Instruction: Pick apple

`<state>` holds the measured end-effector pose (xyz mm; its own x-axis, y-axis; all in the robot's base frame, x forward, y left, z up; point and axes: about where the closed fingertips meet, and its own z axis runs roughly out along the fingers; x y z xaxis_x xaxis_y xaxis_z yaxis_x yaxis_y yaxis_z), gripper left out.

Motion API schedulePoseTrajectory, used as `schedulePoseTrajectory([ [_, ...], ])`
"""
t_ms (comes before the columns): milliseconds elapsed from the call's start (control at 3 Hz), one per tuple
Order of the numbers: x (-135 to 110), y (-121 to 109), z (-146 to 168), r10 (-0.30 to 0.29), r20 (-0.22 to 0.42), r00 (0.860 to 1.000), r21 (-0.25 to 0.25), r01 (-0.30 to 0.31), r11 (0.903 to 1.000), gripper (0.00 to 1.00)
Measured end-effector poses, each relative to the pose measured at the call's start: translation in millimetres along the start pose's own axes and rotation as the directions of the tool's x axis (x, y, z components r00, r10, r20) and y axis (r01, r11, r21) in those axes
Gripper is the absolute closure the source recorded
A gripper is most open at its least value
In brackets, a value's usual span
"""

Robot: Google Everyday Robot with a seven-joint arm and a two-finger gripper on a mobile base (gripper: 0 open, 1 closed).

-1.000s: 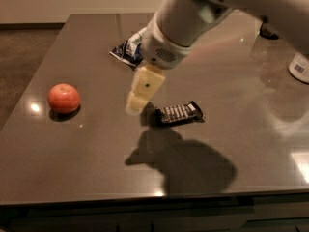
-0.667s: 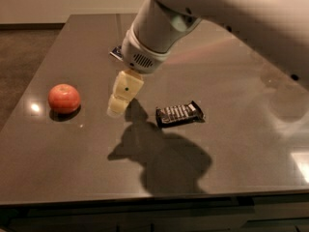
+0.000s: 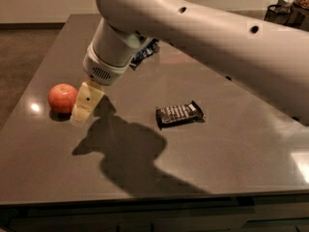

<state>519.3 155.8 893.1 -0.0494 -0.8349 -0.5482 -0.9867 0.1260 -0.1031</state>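
The apple (image 3: 62,97), small, round and orange-red, sits on the dark grey table (image 3: 231,158) at the left. My gripper (image 3: 81,113) hangs from the big white arm and points down at the table. It is just to the right of the apple, very close to it or touching its side. It holds nothing that I can see.
A dark snack-bar wrapper (image 3: 179,114) lies at mid-table, to the right of the gripper. A blue-and-white snack bag (image 3: 146,51) is mostly hidden behind the arm at the back. The table's left edge runs close to the left of the apple. Dark objects (image 3: 285,8) stand at the far right corner.
The arm has swung left across the table. The gripper went from beside the snack bar to right next to the apple. The apple and wrapper have not moved.
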Motion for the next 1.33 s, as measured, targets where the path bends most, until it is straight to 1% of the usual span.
schedulePoseTrajectory([
  [333, -17, 1, 28, -0.006, 0.001, 1.000, -0.008, 0.006, 0.9999, 0.00],
  [1000, -45, 4, 67, -0.007, 0.004, 1.000, -0.035, 0.007, 0.9994, 0.02],
  [1333, -52, 3, 77, -0.009, 0.002, 1.000, -0.040, 0.009, 0.9992, 0.25],
])
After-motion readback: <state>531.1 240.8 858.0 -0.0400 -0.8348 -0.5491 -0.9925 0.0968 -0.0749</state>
